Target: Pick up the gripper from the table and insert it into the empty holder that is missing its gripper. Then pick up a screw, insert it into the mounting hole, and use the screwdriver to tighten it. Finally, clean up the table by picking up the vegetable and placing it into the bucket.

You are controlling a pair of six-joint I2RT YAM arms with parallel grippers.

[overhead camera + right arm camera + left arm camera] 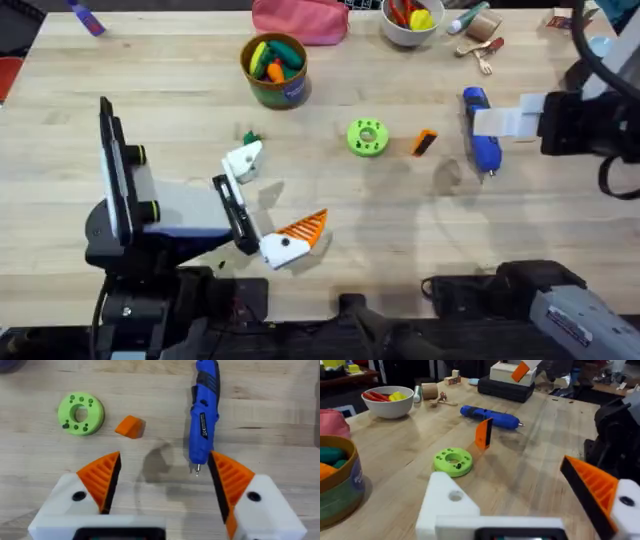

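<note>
Orange gripper (425,142) lying loose on table (400,220), between lime-green disc (367,138) and blue screwdriver (481,140). Bare white holder (243,160) on left gripper (270,205) (other finger tipped orange), spread wide. Right gripper (162,482) spread, empty, above screwdriver tip. Step: pickup pending. Next, probably: shift toward wedge, descend, pinch.

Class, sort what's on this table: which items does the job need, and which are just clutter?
Needed: orange pincer tip, bare white holder, blue screwdriver, small green vegetable, olive bucket.
Lying about: white bowl, pink pouch.
</note>
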